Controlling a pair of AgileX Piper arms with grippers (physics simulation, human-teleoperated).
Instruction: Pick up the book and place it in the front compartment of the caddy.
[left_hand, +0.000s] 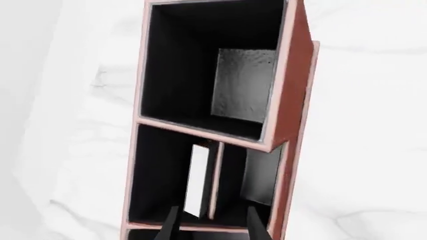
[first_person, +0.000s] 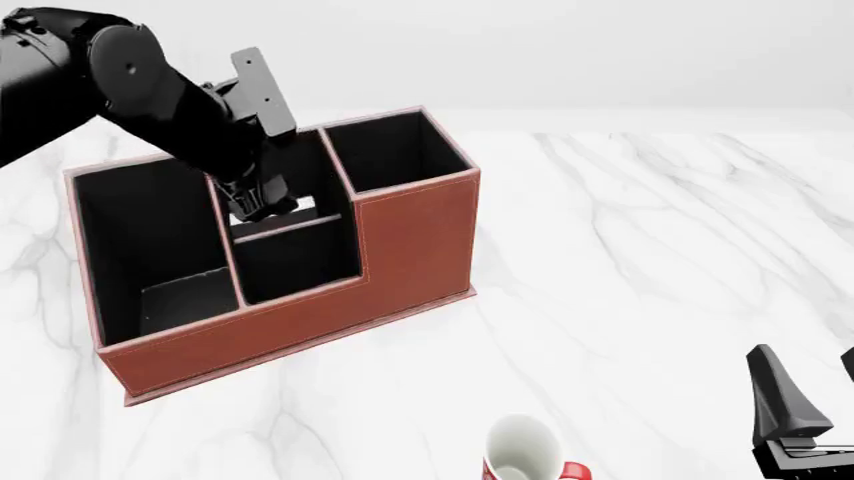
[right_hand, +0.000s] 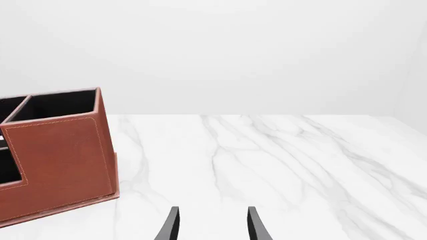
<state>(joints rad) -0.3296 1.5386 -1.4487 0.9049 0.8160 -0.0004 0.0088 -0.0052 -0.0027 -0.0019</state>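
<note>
The left gripper (first_person: 267, 205) sits hemmed between the caddy (first_person: 400, 250) dividers; the mug (first_person: 523, 450) stands on open marble.

In the front view the left claw (first_person: 262, 207) reaches down among the compartments of the caddy (first_person: 400, 250), and its fingertips sit behind a divider, so that view does not settle whether they are spread. The book (first_person: 296, 207) shows there only as a thin pale sliver beside the claw. The mug (first_person: 523, 455) is cut off by the bottom edge, its base and handle mostly lost. The right claw (first_person: 811, 400) is clipped at the lower right corner, one finger barely showing. In the left wrist view the caddy's upper and lower ends run past the edges. In the right wrist view its left part is cut off.
</note>
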